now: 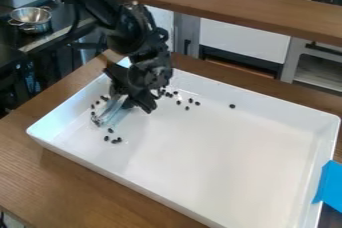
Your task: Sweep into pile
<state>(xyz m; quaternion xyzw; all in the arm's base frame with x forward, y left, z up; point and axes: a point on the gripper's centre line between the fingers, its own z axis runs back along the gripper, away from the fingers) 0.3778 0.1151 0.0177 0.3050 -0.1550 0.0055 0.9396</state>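
My gripper (131,102) hangs low over the upper left part of the white tray (200,152), shut on a pale, see-through sweeping tool (115,113). The tool slants down and left to the tray's floor. Small dark beans (115,141) lie just below the tool, and others are close to its left side. Another loose group of beans (178,102) is right of the gripper, near the tray's back wall. One lone bean (232,106) sits farther right. The gripper partly hides the tray floor behind it.
The tray's raised walls surround the beans. A wooden table (33,172) supports the tray, with blue tape (329,186) at its right edge. A wooden shelf (227,4) crosses behind, and a metal colander (31,17) stands at the upper left.
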